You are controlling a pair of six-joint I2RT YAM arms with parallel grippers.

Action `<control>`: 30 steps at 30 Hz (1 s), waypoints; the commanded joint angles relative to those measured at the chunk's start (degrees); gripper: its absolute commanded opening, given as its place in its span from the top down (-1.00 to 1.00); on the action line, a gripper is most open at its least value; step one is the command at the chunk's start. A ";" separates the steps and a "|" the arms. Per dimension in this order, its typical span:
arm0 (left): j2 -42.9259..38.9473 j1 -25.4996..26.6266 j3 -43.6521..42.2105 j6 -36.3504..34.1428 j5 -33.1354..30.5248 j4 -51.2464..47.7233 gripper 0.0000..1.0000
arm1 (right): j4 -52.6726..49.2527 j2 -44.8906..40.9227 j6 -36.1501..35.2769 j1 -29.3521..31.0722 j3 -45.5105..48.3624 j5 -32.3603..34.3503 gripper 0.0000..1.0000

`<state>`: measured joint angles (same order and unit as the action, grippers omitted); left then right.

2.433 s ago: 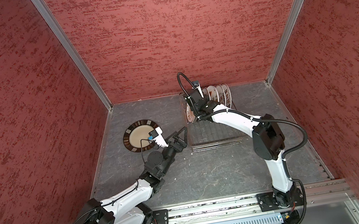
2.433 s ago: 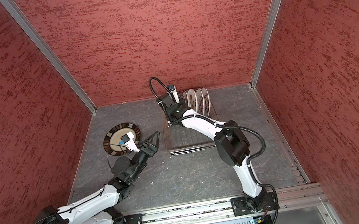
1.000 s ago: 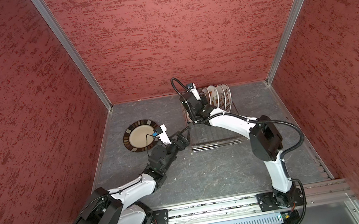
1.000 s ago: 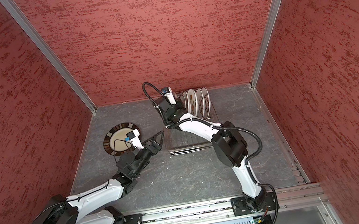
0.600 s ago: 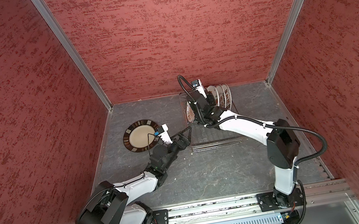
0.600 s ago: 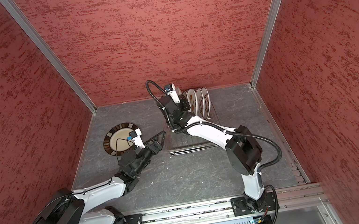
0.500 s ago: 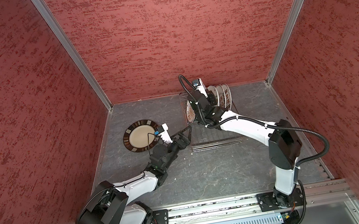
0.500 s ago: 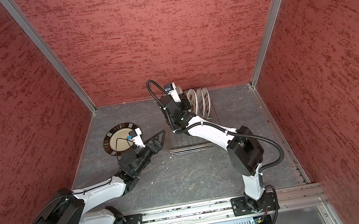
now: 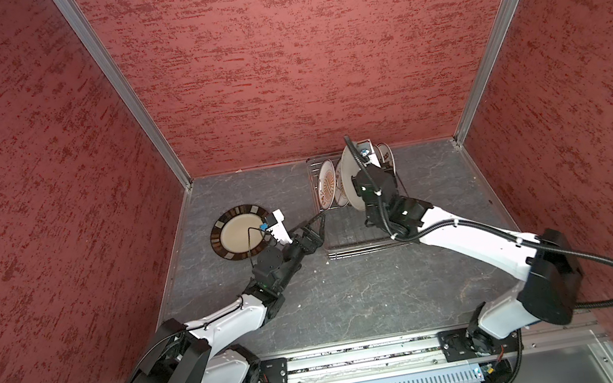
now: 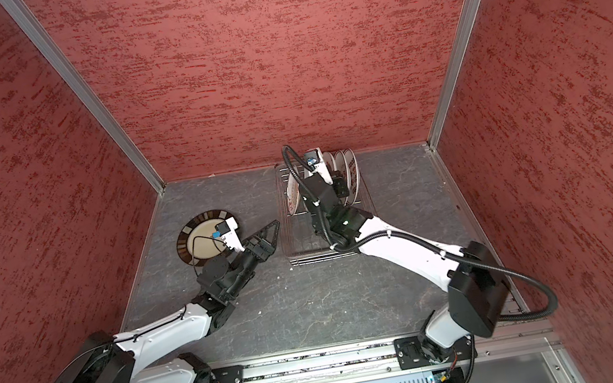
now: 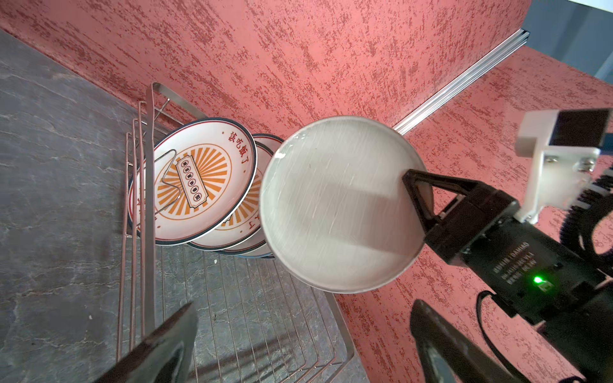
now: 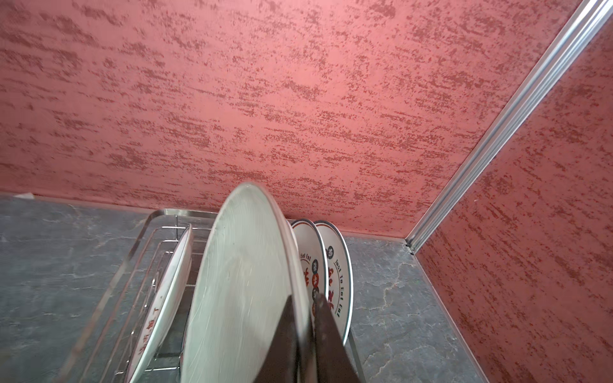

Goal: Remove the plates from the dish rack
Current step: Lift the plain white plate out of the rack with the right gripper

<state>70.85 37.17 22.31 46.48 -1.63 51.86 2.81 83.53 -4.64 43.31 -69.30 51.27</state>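
Now: plain plate pinched by the rim, above the rack

Closed narrow on the rim of the plain plate [image 12: 238,291] with the right gripper [image 12: 303,298], one finger on each face, plate on edge and nearly upright. Looks raised off the floor of the dish rack [image 11: 149,199] in the left wrist view, though hard to say whether fully clear of it. Just beside the held plate on one side, two lettered plates [image 12: 335,275] standing in their slots. On the other side, sunburst plates [image 11: 199,179] leaning together against the rack's end. Further off, past the rack's long side, the left gripper [image 11: 303,310], spread wide and empty, pointed at the held plate's face. Beyond that again, well apart from the rack, a dark-rimmed plate [image 9: 238,231] lying flat on the table [image 9: 356,298].

Judging by glaze and thickness: stiff, fairly heavy for a two-finger pinch, smooth and slippery, sure to chip or break if dropped or knocked against its neighbours. Best taken at the rim, fingers well onto both faces, never by the flat middle. Likely to swing about a single pinch point, so worth carrying slowly, or taking a second hold on the opposite rim with the open gripper before laying it flat.
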 commanded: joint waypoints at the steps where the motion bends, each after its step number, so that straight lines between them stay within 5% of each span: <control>1: -2.39 1.06 0.71 -6.13 -1.12 -0.49 -0.99 | 10.62 -7.02 2.60 -0.14 2.24 -4.17 1.00; 5: -6.85 1.19 2.47 -8.93 -2.27 -9.36 -0.99 | 13.29 -13.93 4.46 -0.31 9.26 -6.83 1.00; 19: -17.71 -0.23 -1.92 -12.35 7.09 -18.04 -0.99 | 14.16 -33.05 30.44 -12.37 29.82 -37.48 1.00; 24: -22.37 -2.09 -1.30 -12.10 14.40 -23.99 -0.99 | 18.29 -36.05 39.37 -14.62 35.56 -42.19 1.00; 30: -25.34 -0.27 -1.17 -12.86 11.51 -30.51 -0.99 | 30.45 -37.95 48.48 -14.67 43.77 -48.04 1.00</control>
<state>46.61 35.90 21.28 35.18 10.17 26.74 15.25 48.03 34.46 28.77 -25.30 8.91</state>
